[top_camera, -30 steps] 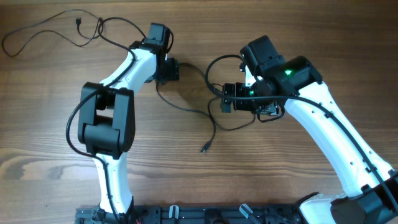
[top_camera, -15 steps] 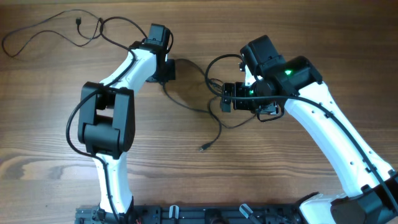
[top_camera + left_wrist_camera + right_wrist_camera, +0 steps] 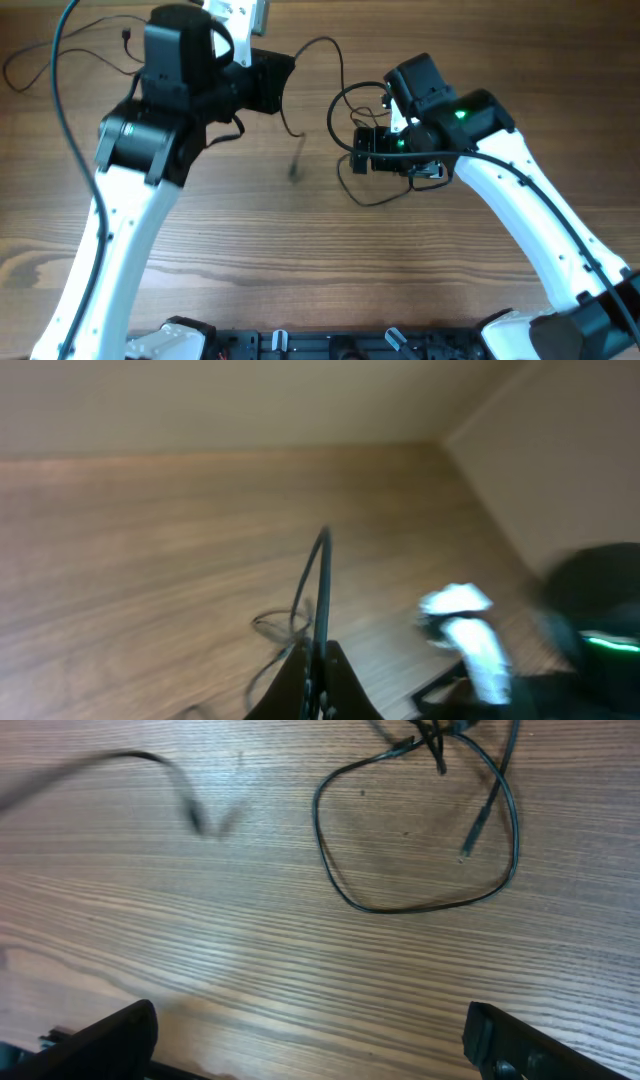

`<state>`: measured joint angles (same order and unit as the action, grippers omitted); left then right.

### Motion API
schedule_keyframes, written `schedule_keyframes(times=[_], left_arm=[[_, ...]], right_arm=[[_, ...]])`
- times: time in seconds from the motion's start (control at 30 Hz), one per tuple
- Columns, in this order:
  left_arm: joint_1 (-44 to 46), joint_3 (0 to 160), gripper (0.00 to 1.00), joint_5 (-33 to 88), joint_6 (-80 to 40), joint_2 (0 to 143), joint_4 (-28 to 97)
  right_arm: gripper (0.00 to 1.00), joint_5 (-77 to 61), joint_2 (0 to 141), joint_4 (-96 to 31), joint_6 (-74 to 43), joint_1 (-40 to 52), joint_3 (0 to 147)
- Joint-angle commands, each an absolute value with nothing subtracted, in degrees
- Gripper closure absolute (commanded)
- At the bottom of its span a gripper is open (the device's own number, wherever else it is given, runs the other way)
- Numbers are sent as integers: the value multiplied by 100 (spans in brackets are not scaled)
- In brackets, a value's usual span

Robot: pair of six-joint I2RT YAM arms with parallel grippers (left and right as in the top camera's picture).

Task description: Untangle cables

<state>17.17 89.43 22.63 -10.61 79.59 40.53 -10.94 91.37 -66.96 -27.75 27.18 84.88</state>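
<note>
My left gripper [image 3: 288, 68] is raised high above the table, shut on one of the black cables [image 3: 322, 41]. That cable arcs from the jaws toward the tangle, and its blurred free end [image 3: 295, 168] hangs in the air. In the left wrist view the jaws [image 3: 318, 660] pinch the cable [image 3: 322, 560], with the tangle [image 3: 280, 625] on the wood below. My right gripper [image 3: 358, 150] hovers well above the table by the tangle [image 3: 348, 108], open and holding nothing. Its wide-apart fingers [image 3: 110, 1040] frame bare wood, with a cable loop [image 3: 420, 905] farther ahead.
A separate thin cable with a plug [image 3: 125, 35] lies at the far left of the wooden table [image 3: 250, 260]. A slack loop [image 3: 380, 203] trails out below the right gripper. The left arm's own thick wire [image 3: 60, 60] hangs beside the arm.
The left gripper shut on a cable and rose sharply, pulling that strand off the table and away from the tangle. Its free end now swings in the air. The right gripper barely moved.
</note>
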Motion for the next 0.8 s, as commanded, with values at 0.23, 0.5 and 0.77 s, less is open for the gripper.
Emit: schedule_keyframes(times=[0.23,0.5,0.77], left_arm=[[1964,8969,96,2414,-2344,6313,2217],[1966,8967,91,989,-2294,6539,3986],[1964,8967,32,-340,-2388,8860,6200]], right_arm=[[0,-867,9900,-6593,-2718,2716,8462],[0,-954,9998,-6543,-2718,2716,8462],[0,-947,9998,-6694,-2698,2716,8462]])
